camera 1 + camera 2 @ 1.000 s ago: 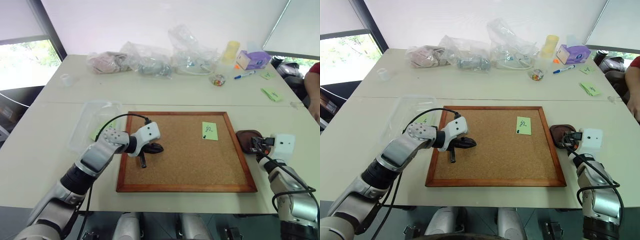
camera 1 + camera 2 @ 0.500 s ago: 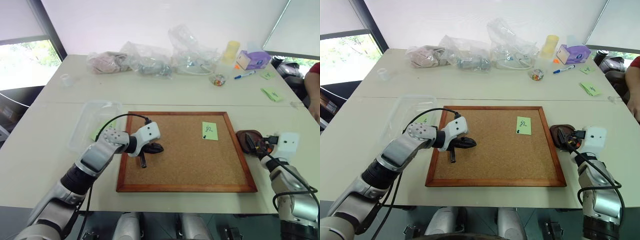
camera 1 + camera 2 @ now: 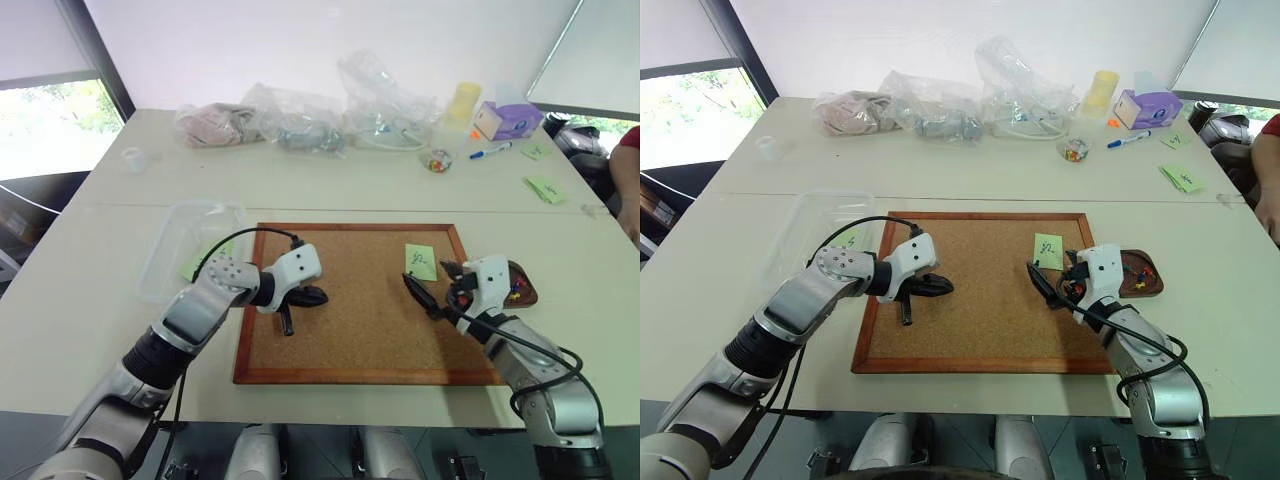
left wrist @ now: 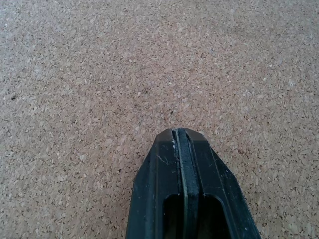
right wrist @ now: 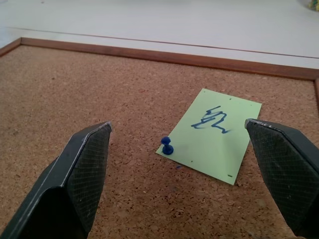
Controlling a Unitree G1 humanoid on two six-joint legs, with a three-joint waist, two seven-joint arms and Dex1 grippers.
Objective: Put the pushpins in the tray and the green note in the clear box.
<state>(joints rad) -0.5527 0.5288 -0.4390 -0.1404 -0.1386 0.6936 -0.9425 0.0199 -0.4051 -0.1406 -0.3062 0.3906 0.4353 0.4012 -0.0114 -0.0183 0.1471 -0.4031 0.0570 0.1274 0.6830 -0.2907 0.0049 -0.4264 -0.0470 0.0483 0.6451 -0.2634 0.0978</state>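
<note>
Step in hand: removal of the last pushpin holding the green note point(image 5: 209, 133) to the corkboard point(image 3: 360, 330). One blue pushpin point(image 5: 167, 146) stands in the note's corner. The tray point(image 3: 1140, 274) already holds several coloured pins and sits on the bench point(image 3: 90, 300) just off the corkboard's edge, at 3 o'clock from the right hand point(image 3: 1055, 280) in the head views.

Right hand: fingers spread wide, empty, poised low over the corkboard. In the right wrist view the pushpin lies ahead, between the two fingertips and nearer the one on the pin's side; the note extends from the pin toward the other fingertip. Hand and pin are near but apart.

Left hand point(image 3: 300, 300): fingers pressed fully together, holding nothing, resting over bare cork well apart from the note, at 9 o'clock from it in the head views.

Clear box point(image 3: 190, 245): on the bench beside the corkboard's far-left corner, at 10 o'clock from the left hand. A green slip shows through it.

Next move, as judged: advance the right hand, centre the small pin head between the fingers, close, and pull straight out. The pin is tiny; a miss or a pinch on the paper is the likely fault.
</note>
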